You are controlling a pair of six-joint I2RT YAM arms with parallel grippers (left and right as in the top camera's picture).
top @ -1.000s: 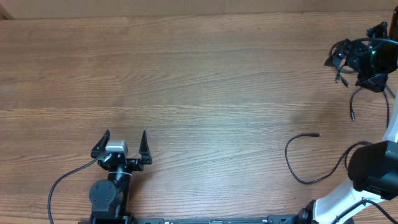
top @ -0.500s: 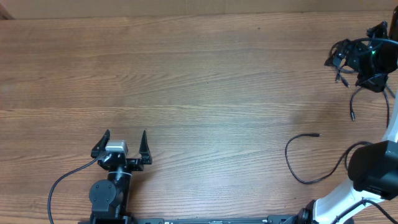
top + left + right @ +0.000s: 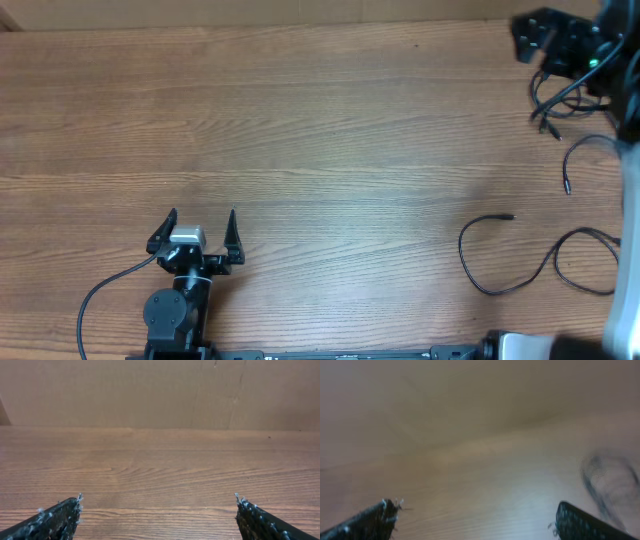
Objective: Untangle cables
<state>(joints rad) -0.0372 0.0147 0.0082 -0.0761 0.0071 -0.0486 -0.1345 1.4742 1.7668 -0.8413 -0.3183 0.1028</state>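
Wooden table (image 3: 300,130) carries the cables (image 3: 461,248) on its right side: one loose curve lies near the front, the rest bunch in the far corner by the blurred right gripper (image 3: 475,509), its fingers wide with nothing between. At the front, the left gripper (image 3: 201,214) gapes wide, empty.

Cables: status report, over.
Left gripper open, empty. Right gripper open, empty in wrist view. Several thin black plug-ended cables strewn at wooden table's right. No obstruction seen.
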